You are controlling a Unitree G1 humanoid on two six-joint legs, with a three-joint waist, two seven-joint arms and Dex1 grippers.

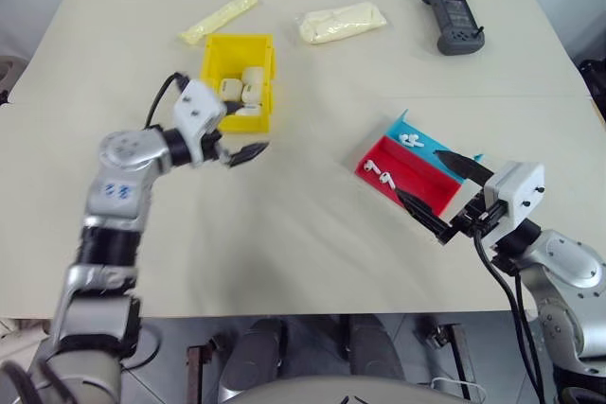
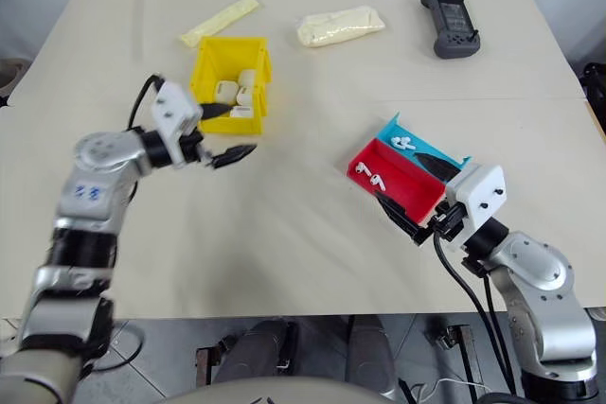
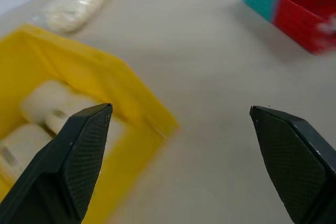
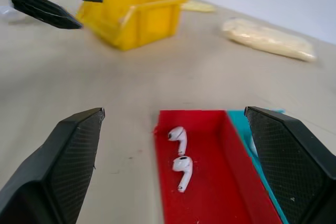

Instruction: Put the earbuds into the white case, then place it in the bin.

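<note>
One bin (image 1: 216, 49), perhaps four cases (image 1: 254, 79), four earbuds (image 4: 178, 139)

The left gripper (image 1: 244, 149) is seen with its fingers spread apart and nothing held, just in front of the yellow bin's (image 1: 212, 54) lowered lip. Several white cases (image 1: 248, 84) are seen inside that bin, just beyond the claw. The right gripper (image 1: 443, 198) is held wide open over the near edge of the red-and-blue tray (image 1: 415, 172), where earbuds (image 1: 377, 173) are seen just ahead of its fingertips
</note>
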